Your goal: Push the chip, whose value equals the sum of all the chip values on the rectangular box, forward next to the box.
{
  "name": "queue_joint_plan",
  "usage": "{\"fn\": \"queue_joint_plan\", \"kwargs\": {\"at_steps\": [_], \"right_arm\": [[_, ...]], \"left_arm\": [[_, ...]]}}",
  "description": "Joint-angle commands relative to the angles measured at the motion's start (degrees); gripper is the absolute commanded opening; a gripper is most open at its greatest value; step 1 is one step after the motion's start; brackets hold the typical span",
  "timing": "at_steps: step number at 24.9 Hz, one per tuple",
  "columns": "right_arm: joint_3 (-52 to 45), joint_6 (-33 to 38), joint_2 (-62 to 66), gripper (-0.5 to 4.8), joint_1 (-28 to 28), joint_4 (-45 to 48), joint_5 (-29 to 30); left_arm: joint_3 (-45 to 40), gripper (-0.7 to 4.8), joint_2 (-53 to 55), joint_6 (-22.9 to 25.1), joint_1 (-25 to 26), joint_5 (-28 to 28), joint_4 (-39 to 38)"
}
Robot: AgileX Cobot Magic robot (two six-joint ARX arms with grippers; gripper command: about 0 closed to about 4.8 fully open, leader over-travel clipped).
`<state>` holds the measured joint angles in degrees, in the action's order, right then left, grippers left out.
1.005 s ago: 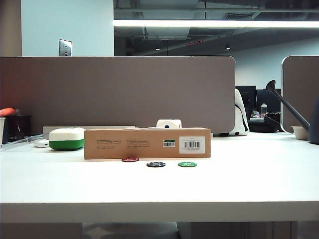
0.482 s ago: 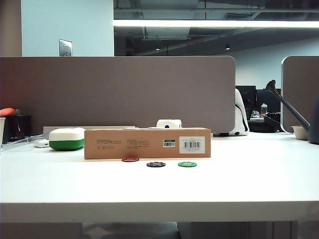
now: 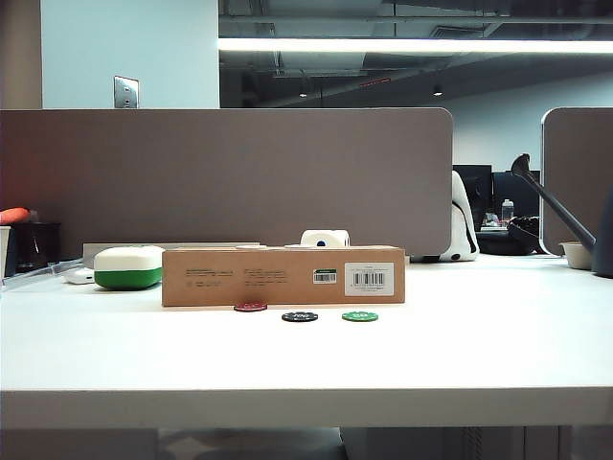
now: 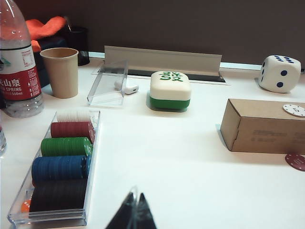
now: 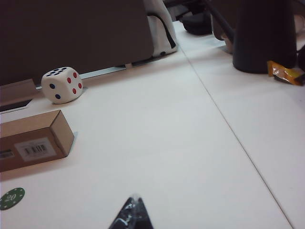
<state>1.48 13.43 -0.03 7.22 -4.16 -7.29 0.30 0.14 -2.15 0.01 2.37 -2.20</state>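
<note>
The chip, dark red with pale edge marks, lies flat on the table, just in front of the rectangular box near its left half; from this low angle I cannot tell whether it touches the box face. In the left wrist view only its edge shows, just beside the box.

Handling, as a judgement: thin, rigid, light, low-profile disc on a smooth top. It should slide easily under a fingertip and may skate or rotate if pushed off-centre. Too flat to pinch well; best contact is the near rim, pushed toward the box.

A black chip and a green chip sit to its right, slightly nearer the camera. 2 pale chips rest on the box top.

Left gripper: tips pressed together, holding nothing, above bare table, chip well apart from it. Right gripper: tips likewise together, empty, near the green chip; red chip not in its view. Neither arm shows in the exterior view.
</note>
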Motion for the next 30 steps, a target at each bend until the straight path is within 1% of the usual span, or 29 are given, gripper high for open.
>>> {"fn": "queue_joint_plan", "kwargs": {"at_steps": [1, 8, 11, 13, 15, 17, 19, 24, 30], "right_arm": [[-1.38, -1.46, -0.07, -0.04, -0.04, 3.98, 0.17], [-1.40, -7.61, -0.07, -0.04, -0.33, 4.90, 0.22], [-1.40, -9.11, -0.07, -0.04, -0.33, 4.87, 0.28], [-1.40, -9.20, -0.07, -0.04, -0.37, 4.87, 1.18], [-1.40, -9.20, -0.07, -0.04, -0.48, 3.91, 5.11], [-1.40, -9.20, -0.07, -0.04, -0.66, 3.54, 6.36], [-1.40, -9.20, -0.07, -0.04, -0.83, 3.06, 6.36], [-1.40, -9.40, -0.07, -0.04, -3.91, 2.75, 5.95], [-1.40, -9.40, -0.07, -0.04, -5.90, 2.75, 5.97]], "left_arm": [[0.13, -0.05, 0.00, 0.22, 0.00, -0.04, 0.57], [0.13, -0.05, 0.00, 0.22, 0.00, -0.04, 0.57], [0.13, -0.05, 0.00, 0.22, 0.00, -0.04, 0.57], [0.13, -0.05, 0.00, 0.22, 0.00, -0.04, 0.57], [0.13, -0.05, 0.00, 0.22, 0.00, -0.04, 0.57], [0.13, -0.05, 0.00, 0.22, 0.00, -0.04, 0.57], [0.13, -0.05, 0.00, 0.22, 0.00, -0.04, 0.57], [0.13, -0.05, 0.00, 0.22, 0.00, -0.04, 0.57], [0.13, -0.05, 0.00, 0.22, 0.00, -0.04, 0.57]]}}
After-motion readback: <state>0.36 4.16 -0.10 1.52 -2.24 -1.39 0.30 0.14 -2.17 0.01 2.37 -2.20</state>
